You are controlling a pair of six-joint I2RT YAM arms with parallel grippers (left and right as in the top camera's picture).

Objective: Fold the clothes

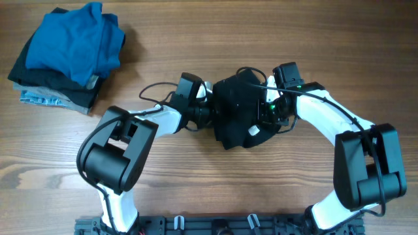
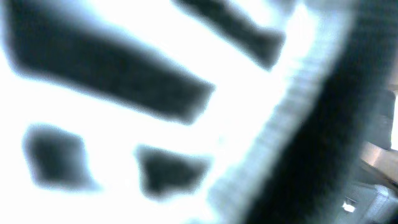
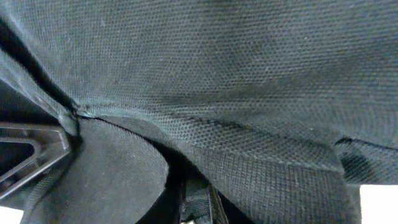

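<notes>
The black shirt [image 1: 235, 111] is bunched into a compact heap at the table's middle, between my two grippers. A small white patch [image 1: 253, 130] shows on its front right. My left gripper [image 1: 208, 111] is pressed into the heap's left side, apparently shut on the fabric. Its wrist view is filled by a blurred white label with dark print [image 2: 124, 130], with black fabric [image 2: 323, 143] beside it and no jaws visible. My right gripper [image 1: 266, 111] is buried in the heap's right side. Black fabric [image 3: 217, 74] drapes over its camera and runs down between the fingers [image 3: 199, 199].
A pile of folded garments lies at the far left: a bright blue one [image 1: 75, 39] on top, a dark one under it, a pale blue-grey one [image 1: 39, 98] at the bottom. The wooden table [image 1: 196, 196] surrounds the heap. A black cable [image 1: 153, 88] loops by the left arm.
</notes>
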